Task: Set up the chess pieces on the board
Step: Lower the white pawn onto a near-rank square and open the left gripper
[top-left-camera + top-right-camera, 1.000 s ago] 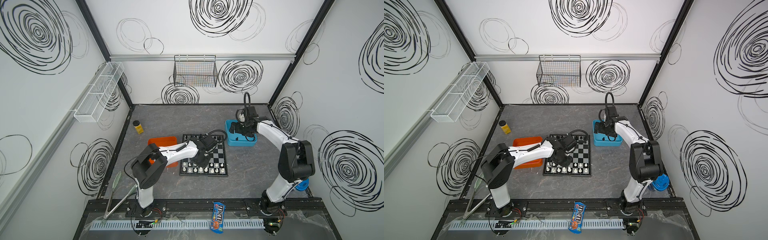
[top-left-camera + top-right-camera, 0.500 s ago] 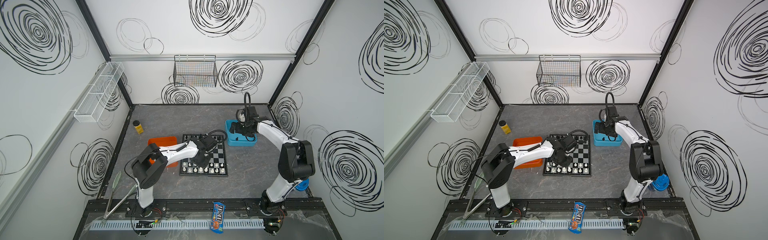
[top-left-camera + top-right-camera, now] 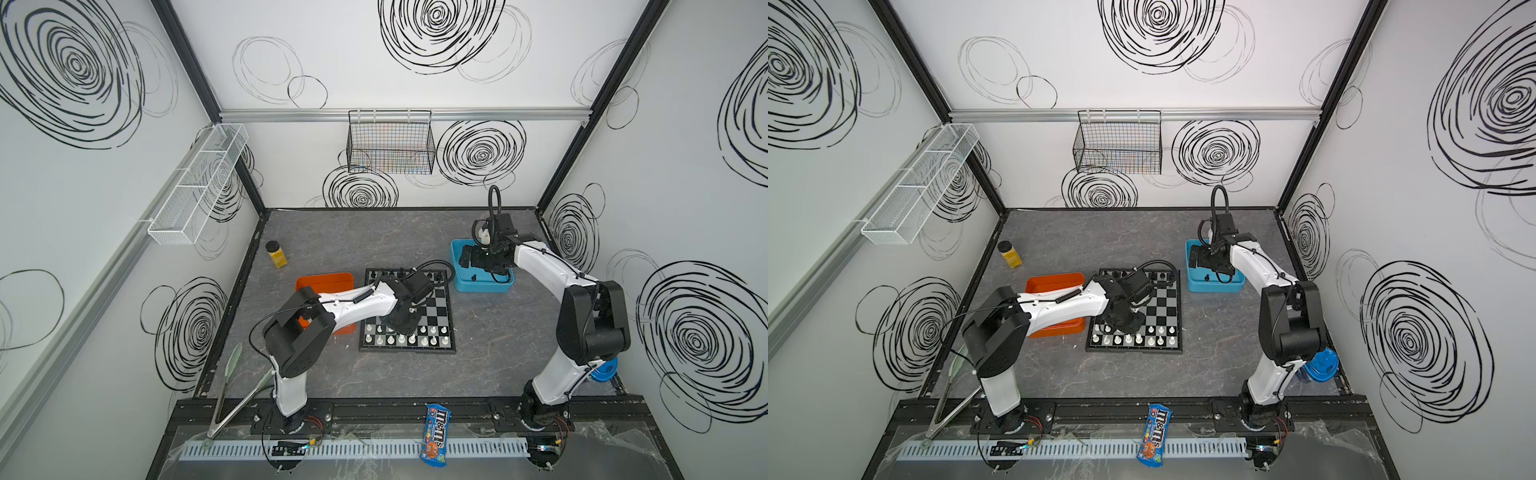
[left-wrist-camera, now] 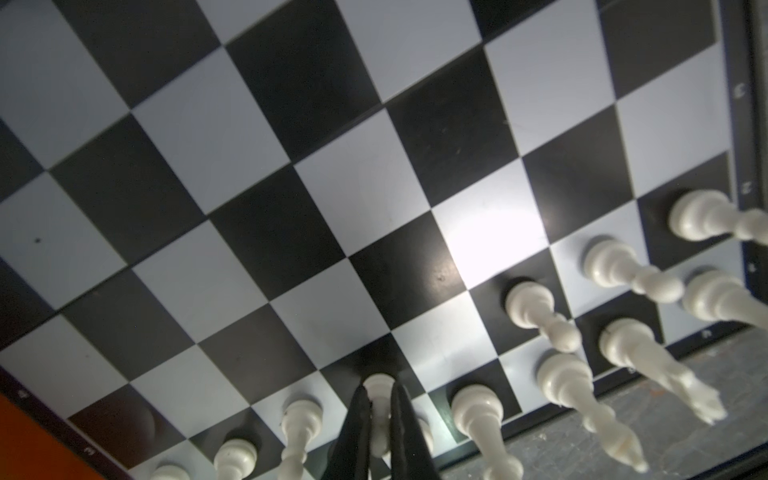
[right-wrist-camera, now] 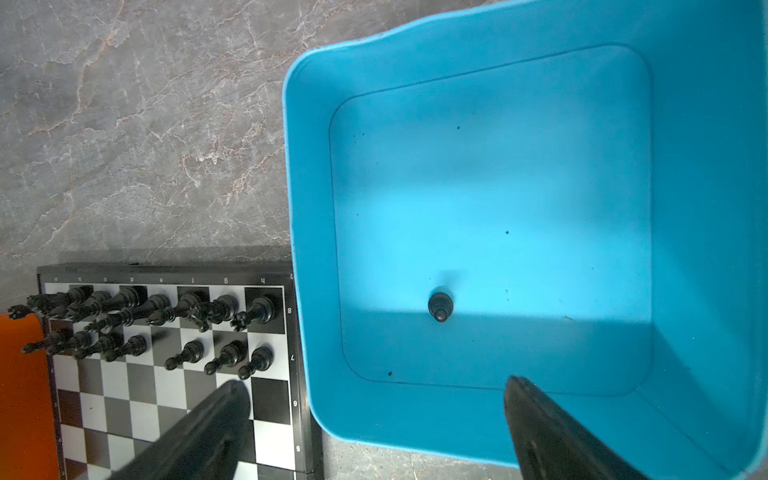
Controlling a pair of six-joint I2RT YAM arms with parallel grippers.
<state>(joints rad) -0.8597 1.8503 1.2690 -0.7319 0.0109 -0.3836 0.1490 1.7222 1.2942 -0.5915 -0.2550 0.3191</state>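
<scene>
From above, in both top views, the board (image 3: 436, 303) lies mid-bench (image 3: 498, 353), with the orange tray (image 3: 324, 280) at its 9 o'clock and the blue tray (image 3: 482, 287) at its 2 o'clock. The left claw (image 3: 401, 326) is down among the white pieces (image 3: 415, 340) on the near rows. The right claw (image 3: 478, 262) hangs over the blue tray. The black pieces (image 3: 386, 275) line the far edge.

At the left wrist, the left claw (image 4: 378, 392) is clenched on a white pawn (image 4: 379, 384) whose base seems to sit on a dark square. A neighbouring pawn (image 4: 301, 417) stands close by. I'd worry that spreading fingers (image 4: 359, 415) could clip it, or that lifting before fully letting go would drag the pawn off its square.

At the right wrist, the right claw (image 5: 374, 384) is spread wide and grips nothing. One black pawn (image 5: 440, 306) stands alone in the blue tray. One finger (image 5: 216, 415) hangs over the board and the other inside the tray, so a straight drop would likely strike the tray wall. An off-centre pinch could tip so small a pawn. The free square in the black pawn row (image 5: 224, 357) is tight between neighbours.
</scene>
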